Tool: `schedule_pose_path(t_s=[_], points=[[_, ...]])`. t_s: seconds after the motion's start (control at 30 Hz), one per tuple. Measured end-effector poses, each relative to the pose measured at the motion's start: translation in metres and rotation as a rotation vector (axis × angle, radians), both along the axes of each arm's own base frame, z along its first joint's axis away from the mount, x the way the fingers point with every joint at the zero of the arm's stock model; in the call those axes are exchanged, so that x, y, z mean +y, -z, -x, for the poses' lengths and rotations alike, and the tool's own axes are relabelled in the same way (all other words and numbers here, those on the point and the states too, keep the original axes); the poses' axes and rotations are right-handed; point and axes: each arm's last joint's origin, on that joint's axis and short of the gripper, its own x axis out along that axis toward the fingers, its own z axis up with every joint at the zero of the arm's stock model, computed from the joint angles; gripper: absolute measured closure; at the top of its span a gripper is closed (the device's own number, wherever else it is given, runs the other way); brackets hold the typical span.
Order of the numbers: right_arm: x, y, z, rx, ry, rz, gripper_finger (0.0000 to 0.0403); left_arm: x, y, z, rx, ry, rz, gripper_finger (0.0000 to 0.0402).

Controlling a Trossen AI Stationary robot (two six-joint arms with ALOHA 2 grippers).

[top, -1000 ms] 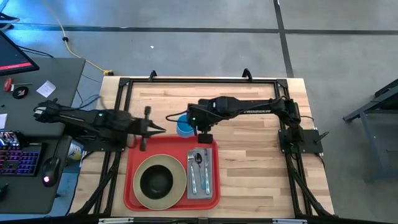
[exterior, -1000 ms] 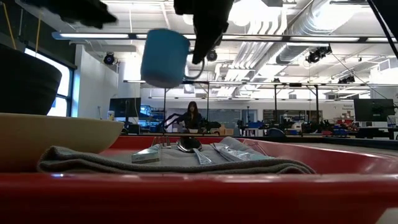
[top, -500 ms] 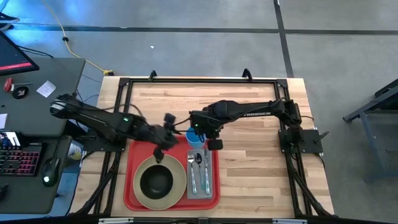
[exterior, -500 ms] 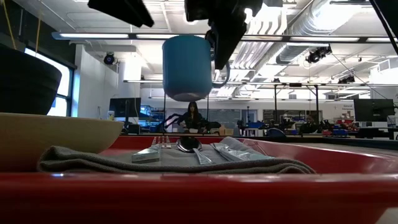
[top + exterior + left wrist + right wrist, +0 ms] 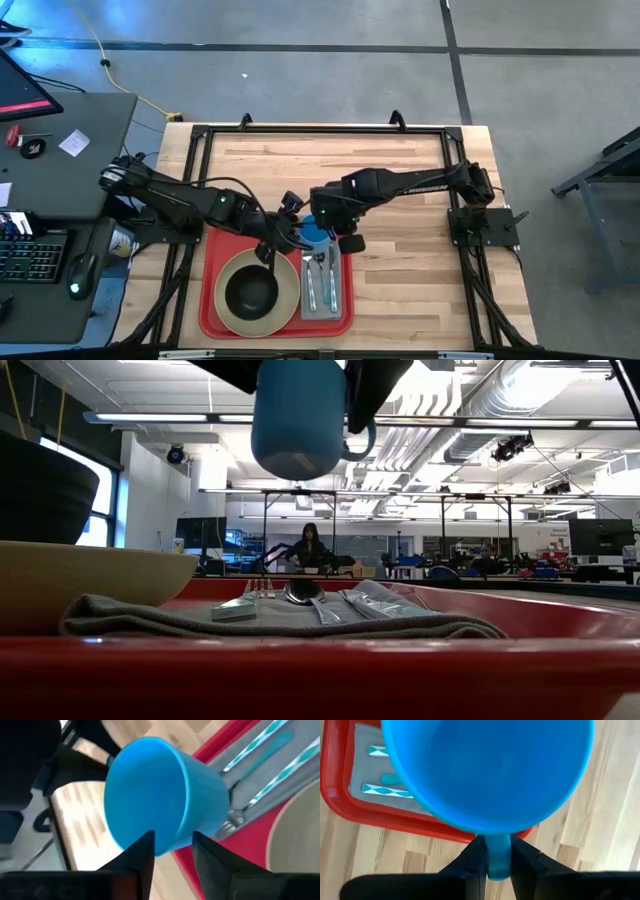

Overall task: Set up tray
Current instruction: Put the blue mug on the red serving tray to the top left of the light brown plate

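The large red rectangular plastic tray (image 5: 215,305) sits at the wooden tabletop's (image 5: 400,250) 6 o'clock edge. Over its 1 o'clock corner, the right end effector (image 5: 492,865) pinches a blue plastic mug's (image 5: 316,230) handle. The left end effector's (image 5: 172,852) fingers straddle the rim, apart.

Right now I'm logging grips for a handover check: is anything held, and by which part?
The right gripper holds the blue plastic mug by its handle, above the red tray. The left gripper is at the mug's rim, jaws open, gripping nothing.
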Motion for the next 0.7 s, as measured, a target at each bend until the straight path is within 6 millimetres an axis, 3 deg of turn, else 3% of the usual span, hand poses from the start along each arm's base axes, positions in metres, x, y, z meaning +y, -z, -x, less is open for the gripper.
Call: schedule_pose_path(t_s=[0.23,0.33,0.43,0.7], points=[[0.0064,-0.0002,-0.0006,-0.011,-0.016,-0.009,0.0365,-0.0039,0.0031,-0.0032,0.03,0.065,0.083,0.0277],[0.0063,-0.0001,-0.001,-0.015,-0.018,-0.006,0.036,-0.0044,0.0036,-0.0033,0.035,0.079,0.079,0.0314],[0.0052,-0.0007,-0.003,-0.036,-0.008,0.003,0.0326,-0.0056,0.0037,-0.0038,0.039,0.113,0.091,0.0371],[0.0018,-0.0043,0.0005,-0.04,0.02,0.122,0.0288,-0.0043,0.0043,-0.0029,0.047,0.101,0.066,0.0373]])
